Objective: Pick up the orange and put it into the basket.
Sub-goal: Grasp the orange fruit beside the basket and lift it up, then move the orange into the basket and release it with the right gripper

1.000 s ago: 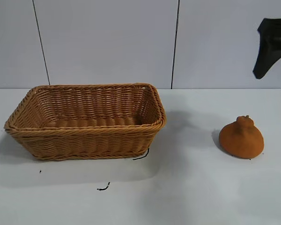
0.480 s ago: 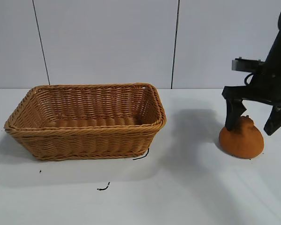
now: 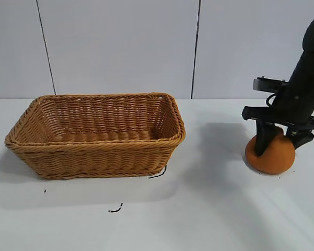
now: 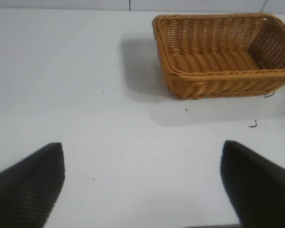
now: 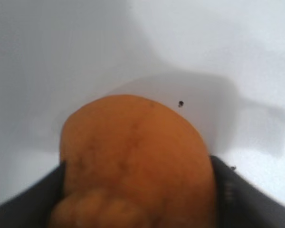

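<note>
Dull-orange and rough-skinned, the orange (image 3: 270,157) sits on the white table (image 3: 209,209) at the right of the exterior frame, well apart from the basket (image 3: 97,135) at centre-left. The right gripper (image 3: 280,142) straddles it, fingers pressed against both flanks in the right wrist view, closed around it though it is not yet lifted. The dome tapers upward, so a grip this high may squeeze it out downward on the lift, or let it slip during the long carry. The left gripper (image 4: 142,183) hovers spread wide over bare table, near the bottom of its wrist view.
</note>
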